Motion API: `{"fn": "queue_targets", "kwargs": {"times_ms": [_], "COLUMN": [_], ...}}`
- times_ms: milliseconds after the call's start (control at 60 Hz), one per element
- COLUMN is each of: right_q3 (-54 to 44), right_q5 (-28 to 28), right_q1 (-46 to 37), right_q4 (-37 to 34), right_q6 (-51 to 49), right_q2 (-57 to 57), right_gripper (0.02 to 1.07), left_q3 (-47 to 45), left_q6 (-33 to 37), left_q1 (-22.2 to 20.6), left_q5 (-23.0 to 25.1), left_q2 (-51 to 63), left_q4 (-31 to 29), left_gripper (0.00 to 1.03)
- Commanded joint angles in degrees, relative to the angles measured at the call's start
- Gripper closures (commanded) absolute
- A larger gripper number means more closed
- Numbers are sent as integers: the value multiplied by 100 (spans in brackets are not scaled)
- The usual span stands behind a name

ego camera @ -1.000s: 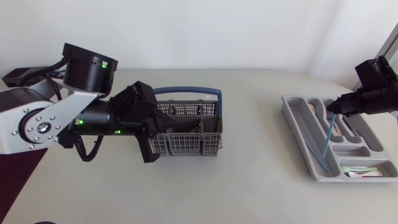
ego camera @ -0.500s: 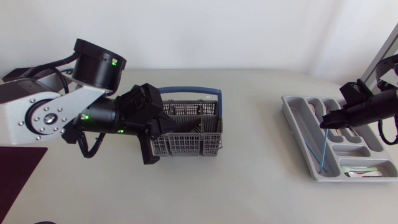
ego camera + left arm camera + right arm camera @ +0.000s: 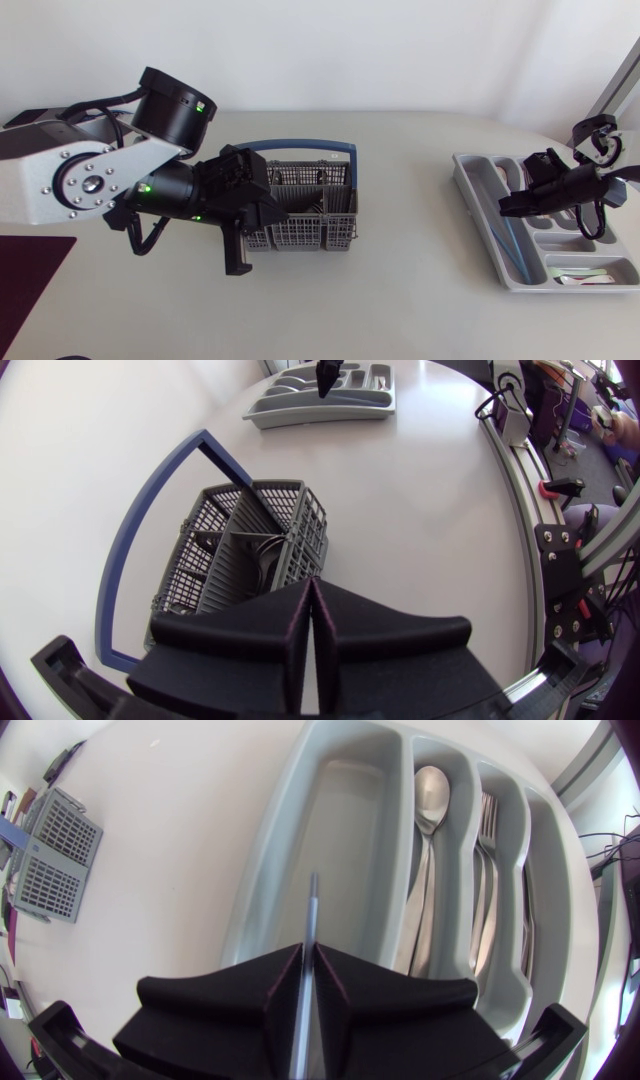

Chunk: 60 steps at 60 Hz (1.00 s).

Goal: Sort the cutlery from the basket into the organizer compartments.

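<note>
Lowered over the grey plastic organizer (image 3: 345,830), your right gripper (image 3: 308,948) clamps a thin blue stick (image 3: 312,905) along the long compartment for release; your left gripper (image 3: 312,588) hangs clenched, empty, over the grey mesh basket (image 3: 300,530).

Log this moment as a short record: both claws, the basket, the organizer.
left claw: shut, empty, just short of the basket
right claw: shut on thin blue stick, over the widest compartment of the organizer
basket: grey, blue handle, cutlery inside
organizer: a spoon and a fork in neighbouring slots
</note>
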Motion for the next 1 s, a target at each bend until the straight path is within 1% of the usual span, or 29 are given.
{"fn": "queue_targets", "kwargs": {"times_ms": [0,67,117,250,317,367,433,467,483,533,567,600,650,683,917,983], "right_q3": [-106,-168,-203,-300,-397,-476,-625,-704,-748,-854,-950,-1021,-1108,-1170,-1504,-1583], "right_q5": [98,142,159,150,203,212,273,291,300,353,370,388,449,458,511,520], "right_q1": [-50,-50,-50,-41,-6,47,108,161,179,258,310,354,433,513,1031,1242], "right_q4": [124,194,221,229,265,282,335,352,370,396,423,449,458,458,414,388], "right_q6": [97,97,97,62,35,9,-26,-61,-70,-97,-105,-105,-105,-114,-35,26], "right_q2": [114,106,79,-79,-255,-395,-633,-756,-817,-975,-1125,-1221,-1371,-1485,-2303,-2505], "right_gripper": [77,67,57,42,34,30,26,24,23,22,20,20,20,17,15,12], "left_q3": [156,183,183,306,359,402,482,490,508,543,561,587,631,666,983,1044], "left_q6": [249,293,364,434,522,583,663,698,724,794,838,882,988,1040,1454,1638], "left_q1": [-24,-7,-16,2,28,55,72,72,81,99,107,116,125,151,186,204], "left_q5": [-11,-11,-11,-11,-20,-29,-81,-99,-99,-108,-116,-134,-152,-152,-266,-266], "left_q2": [46,46,54,81,90,125,178,195,213,274,309,353,415,468,819,925], "left_q4": [-70,-131,-149,-211,-211,-211,-211,-211,-202,-202,-202,-202,-202,-202,-184,-175], "left_gripper": [100,100,100,99,96,91,87,86,84,82,81,79,78,75,63,60]}}
